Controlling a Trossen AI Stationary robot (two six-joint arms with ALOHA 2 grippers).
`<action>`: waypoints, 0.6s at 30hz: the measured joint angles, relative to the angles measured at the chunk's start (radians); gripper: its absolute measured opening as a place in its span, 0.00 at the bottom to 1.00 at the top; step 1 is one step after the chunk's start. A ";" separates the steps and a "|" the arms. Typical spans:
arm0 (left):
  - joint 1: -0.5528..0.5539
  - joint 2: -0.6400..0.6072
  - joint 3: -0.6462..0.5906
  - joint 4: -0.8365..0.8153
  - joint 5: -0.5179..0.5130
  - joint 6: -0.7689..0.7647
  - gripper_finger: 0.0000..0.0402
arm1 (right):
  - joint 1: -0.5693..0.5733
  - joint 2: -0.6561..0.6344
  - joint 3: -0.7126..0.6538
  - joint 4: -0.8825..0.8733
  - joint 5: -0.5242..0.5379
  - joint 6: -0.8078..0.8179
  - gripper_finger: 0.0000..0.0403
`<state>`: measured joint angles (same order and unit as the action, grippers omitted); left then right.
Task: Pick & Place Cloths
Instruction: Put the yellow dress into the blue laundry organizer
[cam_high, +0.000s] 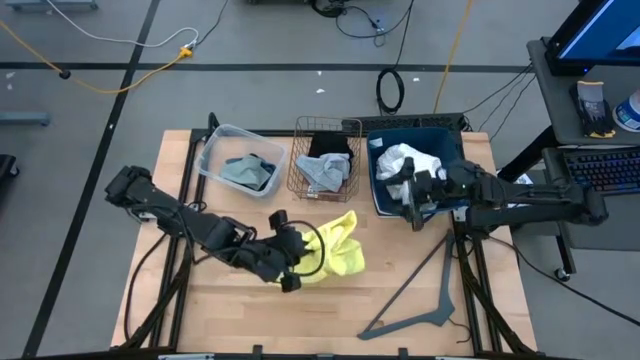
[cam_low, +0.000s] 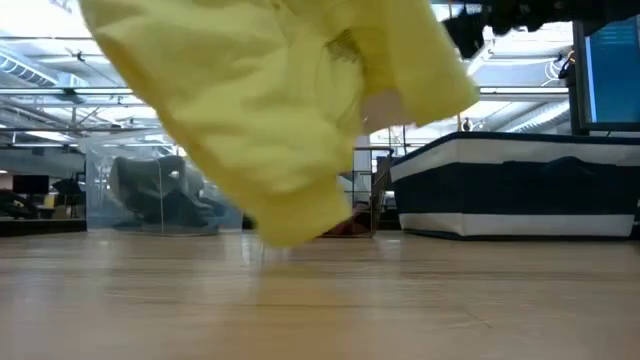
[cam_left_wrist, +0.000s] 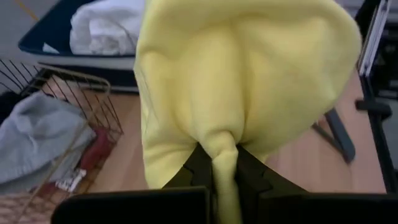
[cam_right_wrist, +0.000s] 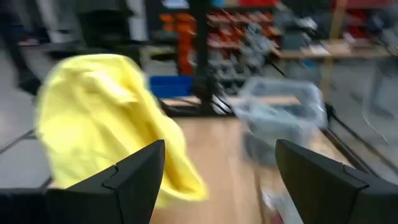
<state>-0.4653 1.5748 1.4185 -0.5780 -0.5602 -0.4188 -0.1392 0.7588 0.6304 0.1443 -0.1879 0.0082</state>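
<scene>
Left gripper (cam_high: 293, 262), mid-desk, clamps the yellow cloth (cam_high: 338, 248) clear of the wood for carrying; right gripper (cam_high: 415, 205) moves, fingers apart, at the blue bin (cam_high: 380, 192).

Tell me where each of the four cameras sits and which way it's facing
High: overhead, looking down at the table; both arms show.
Low: at tabletop height, facing the hanging yellow cloth; no gripper clearly shows.
Left wrist: on the left arm, left gripper pinching the yellow cloth.
Right wrist: on the right arm, open right gripper facing the clear plastic bin.
Shared: all four see the yellow cloth.
</scene>
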 joint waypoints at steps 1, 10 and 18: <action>0.008 -0.001 0.000 0.017 0.001 0.007 0.04 | 0.027 0.013 0.000 0.032 0.000 -0.020 0.73; 0.085 -0.001 0.000 0.031 0.011 -0.006 0.04 | 0.273 0.154 0.000 0.282 0.018 -0.325 0.73; 0.130 -0.001 0.000 0.035 0.065 -0.019 0.04 | 0.423 0.267 0.000 0.390 0.306 -0.595 0.73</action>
<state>-0.3350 1.5742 1.4185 -0.5426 -0.4953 -0.4379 0.2834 1.0262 0.6304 0.5346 0.1177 -0.5873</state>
